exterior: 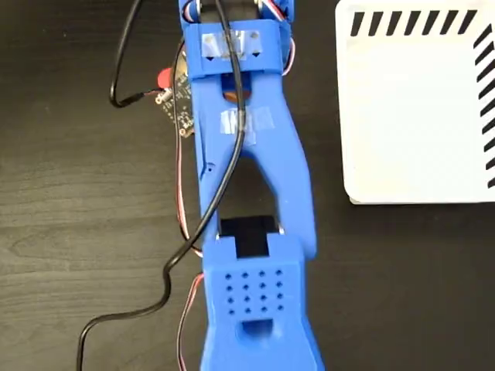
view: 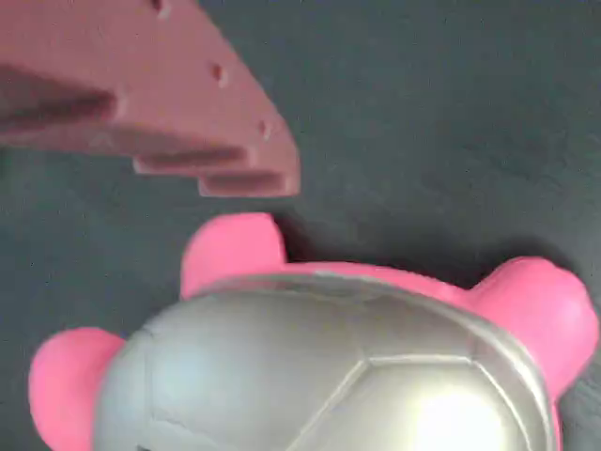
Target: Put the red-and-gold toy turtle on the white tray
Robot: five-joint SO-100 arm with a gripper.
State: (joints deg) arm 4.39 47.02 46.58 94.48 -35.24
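Wrist view: the turtle fills the lower half of the frame, very close under the camera. The shell reads silvery-grey here with a bright glare spot at lower right, and the seams between plates are visible. Pink limbs stick out at left, upper middle and right. The turtle sits on the dark desk.

One finger of the pincer comes in from the upper left, reddish-brown and stepped along its lower edge, with small holes on its face. Its tip hangs just above the turtle's upper middle limb, with a thin dark gap between them, so they look apart, though the view is blurry and I can't be sure. Only this one finger is in frame, so I cannot tell whether the pincer is apart or together. Nothing is seen gripped.

Fixed view: the blue arm runs top to bottom through the centre, with black and red cables trailing on its left side and a small circuit board beside it at upper left. The arm's body covers the pincer and the turtle here. The white tray with black edge stripes lies at upper right on the desk, well apart from the arm, with nothing on its visible part.
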